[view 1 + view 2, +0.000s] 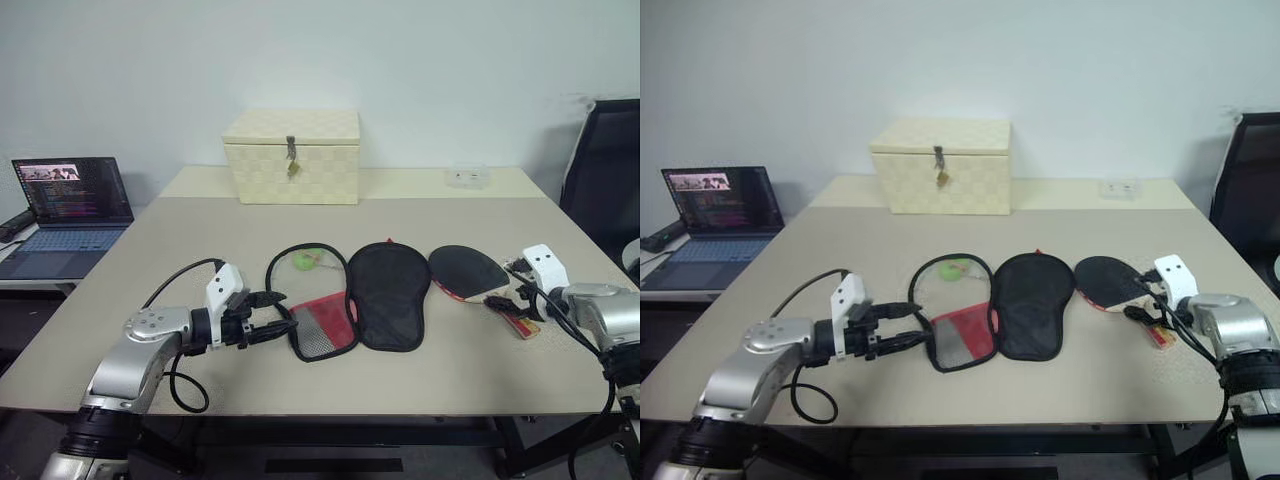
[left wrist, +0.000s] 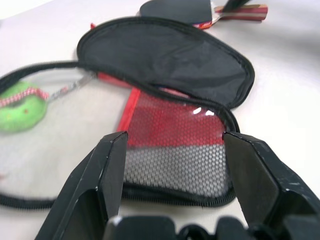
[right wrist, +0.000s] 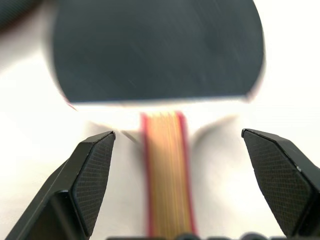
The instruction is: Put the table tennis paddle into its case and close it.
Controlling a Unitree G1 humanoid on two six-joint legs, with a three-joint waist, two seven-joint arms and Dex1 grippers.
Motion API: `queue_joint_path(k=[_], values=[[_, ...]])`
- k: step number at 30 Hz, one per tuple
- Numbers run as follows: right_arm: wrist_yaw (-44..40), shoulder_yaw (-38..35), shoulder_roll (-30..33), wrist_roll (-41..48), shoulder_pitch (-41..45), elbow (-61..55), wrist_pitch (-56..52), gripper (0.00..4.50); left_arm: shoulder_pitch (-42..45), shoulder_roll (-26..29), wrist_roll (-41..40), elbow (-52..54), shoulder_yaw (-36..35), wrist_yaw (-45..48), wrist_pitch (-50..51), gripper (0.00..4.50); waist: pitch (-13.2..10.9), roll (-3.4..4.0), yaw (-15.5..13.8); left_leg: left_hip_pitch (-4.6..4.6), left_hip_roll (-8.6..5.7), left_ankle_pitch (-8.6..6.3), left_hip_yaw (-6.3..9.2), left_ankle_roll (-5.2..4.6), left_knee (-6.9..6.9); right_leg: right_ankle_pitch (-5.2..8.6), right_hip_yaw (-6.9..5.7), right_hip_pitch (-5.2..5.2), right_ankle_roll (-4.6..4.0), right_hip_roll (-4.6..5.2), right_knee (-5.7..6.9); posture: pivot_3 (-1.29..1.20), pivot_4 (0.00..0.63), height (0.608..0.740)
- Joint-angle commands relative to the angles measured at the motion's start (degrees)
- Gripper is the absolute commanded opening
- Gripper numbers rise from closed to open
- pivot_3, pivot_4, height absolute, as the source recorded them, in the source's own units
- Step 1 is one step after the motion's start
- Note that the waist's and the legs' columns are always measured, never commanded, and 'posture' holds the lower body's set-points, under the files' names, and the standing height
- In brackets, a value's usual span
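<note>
Head view: the case (image 1: 375, 296) lies unzipped mid-table, the paddle (image 1: 468, 271) just beside it at 3 o'clock. The left gripper (image 1: 268, 316) sits at the case's 9 o'clock, fingers spread.

Left wrist view: spread fingers (image 2: 102, 172) flank the red mesh.

Right wrist view: the right gripper (image 3: 177, 172) gapes wide astride the handle, not touching.

One flat table tennis paddle with a round black rubber face (image 1: 466, 270), one soft black zip-edged fabric case with a red mesh pocket (image 1: 355, 298), one small green ball (image 1: 306, 260) — plus one cream checkered box (image 1: 292, 156), one open laptop (image 1: 70, 215), one beige table (image 1: 450, 370).
</note>
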State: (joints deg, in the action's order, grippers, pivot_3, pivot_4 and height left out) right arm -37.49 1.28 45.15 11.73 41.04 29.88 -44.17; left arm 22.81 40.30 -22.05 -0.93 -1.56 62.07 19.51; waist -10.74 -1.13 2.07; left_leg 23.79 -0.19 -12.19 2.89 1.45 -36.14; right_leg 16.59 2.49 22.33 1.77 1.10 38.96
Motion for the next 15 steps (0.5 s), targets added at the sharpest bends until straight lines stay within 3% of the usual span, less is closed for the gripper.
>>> queue_joint_path(k=[1, 7, 10, 15], values=[[-1.71, -0.3, -0.12, -1.45, 2.24, 2.17, 2.68, 4.47, 0.89, 0.27, 0.03, 0.39, -0.39, 0.49, -1.01, 3.28, -0.01, 0.01, 0.1, 0.0, 0.0, 0.0, 0.01, 0.0, 0.0, 0.0, 0.0, 0.0, 0.0, 0.0, 0.01, 0.0, 0.15, 0.74], [-2.5, 0.44, -1.73, -3.15, 1.87, 3.86, 2.98, 4.47, 0.13, 0.75, 0.05, 0.98, -0.9, 0.46, -0.97, 3.28, 0.0, 0.01, 0.09, 0.0, -0.02, 0.0, 0.02, 0.0, -0.01, 0.0, -0.02, -0.01, 0.0, -0.01, 0.0, 0.0, 0.15, 0.74], [-1.51, 0.35, -2.84, -3.69, 1.27, 3.42, 2.18, 3.87, -0.16, 0.9, 0.18, 1.11, -1.02, 0.36, -1.04, 3.28, 0.0, 0.0, 0.15, -0.03, 0.0, 0.0, 0.04, 0.0, -0.01, 0.0, -0.02, -0.03, 0.0, -0.01, 0.02, 0.0, 0.15, 0.74], [3.52, -2.2, -4.83, -4.39, 0.83, 2.84, 0.01, 2.16, -0.32, 0.99, 0.35, 1.27, -1.06, 0.2, -1.05, 3.28, 0.03, -0.05, 0.33, -0.19, 0.04, 0.01, 0.06, 0.01, -0.07, -0.01, 0.02, -0.18, 0.0, -0.01, 0.04, 0.0, 0.15, 0.74]])
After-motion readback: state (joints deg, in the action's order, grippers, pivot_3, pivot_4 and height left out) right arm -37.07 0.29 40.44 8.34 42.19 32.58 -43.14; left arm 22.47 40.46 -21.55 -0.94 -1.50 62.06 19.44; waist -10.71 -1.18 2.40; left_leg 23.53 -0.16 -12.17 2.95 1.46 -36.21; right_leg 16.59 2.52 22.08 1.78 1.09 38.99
